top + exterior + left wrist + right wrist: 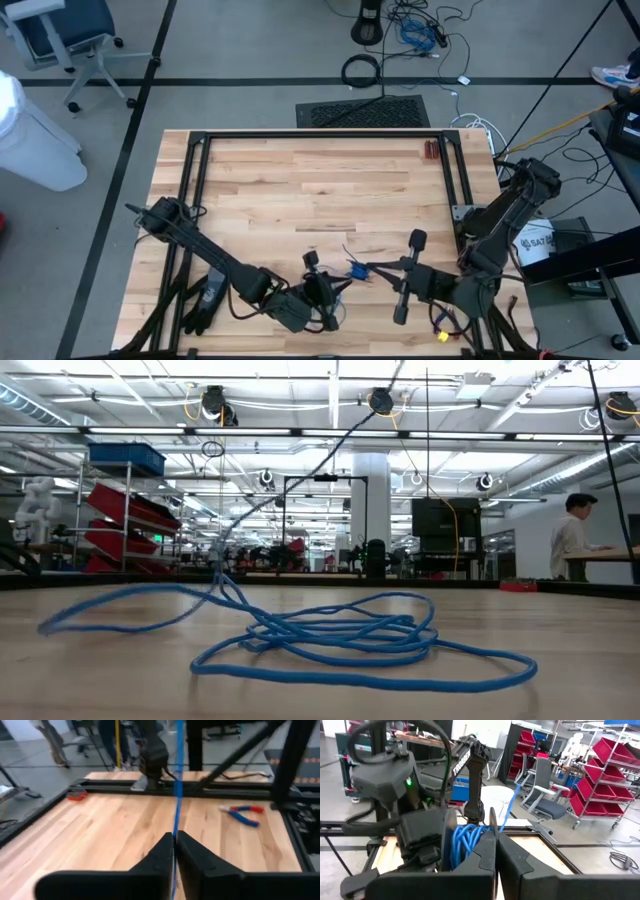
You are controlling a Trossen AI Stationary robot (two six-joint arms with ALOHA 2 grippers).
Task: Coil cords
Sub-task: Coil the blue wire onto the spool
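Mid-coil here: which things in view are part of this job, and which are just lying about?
In the job: blue cord; left gripper, shut on it; right gripper, shut.
Lying about: pliers; small red object by the table frame; black cable ring on the floor.

An industrial workshop hall — red parts bins (605, 790) on racks, ceiling cable reels (213, 402), rows of workbenches.

Far half of the table (320, 170) lies open; blue cord (330, 635) loops sprawl near the front edge
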